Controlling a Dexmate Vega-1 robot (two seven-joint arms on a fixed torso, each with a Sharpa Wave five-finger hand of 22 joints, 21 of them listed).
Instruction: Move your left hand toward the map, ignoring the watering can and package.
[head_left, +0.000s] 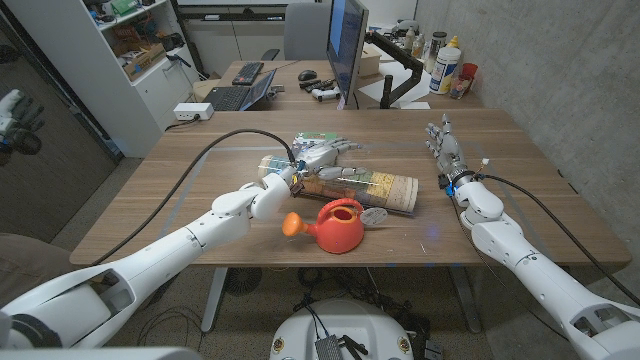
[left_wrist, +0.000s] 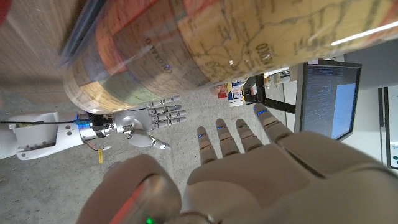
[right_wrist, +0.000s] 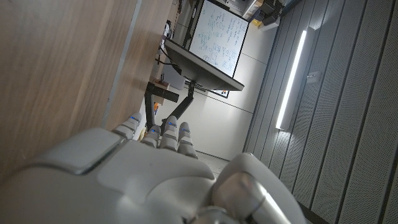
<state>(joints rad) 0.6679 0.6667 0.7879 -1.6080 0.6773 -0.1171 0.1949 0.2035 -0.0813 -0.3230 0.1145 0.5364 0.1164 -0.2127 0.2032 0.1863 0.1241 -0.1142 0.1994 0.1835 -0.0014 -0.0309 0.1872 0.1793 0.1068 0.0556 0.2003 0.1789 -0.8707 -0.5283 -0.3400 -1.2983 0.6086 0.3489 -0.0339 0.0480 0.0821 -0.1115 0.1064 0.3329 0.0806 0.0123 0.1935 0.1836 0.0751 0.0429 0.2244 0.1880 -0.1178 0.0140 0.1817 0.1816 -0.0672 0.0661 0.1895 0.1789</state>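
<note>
My left hand (head_left: 318, 158) was out over the rolled map (head_left: 345, 186), fingers (left_wrist: 239, 135) stretched straight and a little apart, nothing gripped in them. From my left wrist view the pale, smooth knuckles reached forward with small blue marks on them, and the map's curved side filled the space just beyond: a fat roll of printed paper, tan and patchwork-coloured, with a glossy sheen catching a streak of light. Whether my fingertips actually pressed on it or only hung just above it, I could not tell.

The map lay lengthwise across the middle of the wooden table (head_left: 180, 195), its far end toward my right side. Just in front of it, nearer me, sat the red watering can (head_left: 335, 226), rounded plastic with an orange rose on its spout pointing to my left. A small flat grey-and-white piece (head_left: 375, 215) lay just beside the can, against the roll. A colourful, blurred package (head_left: 315, 141) showed just behind my left fingers.

My right hand (head_left: 446, 150) was held above the table well apart from all that, over by the right edge, fingers straight up and loosely together, holding nothing. From its wrist view I saw its smooth grey-white back and the wood grain beside it.

Behind the table stood a monitor (head_left: 346, 45) on an arm and some bottles (head_left: 446, 66).
</note>
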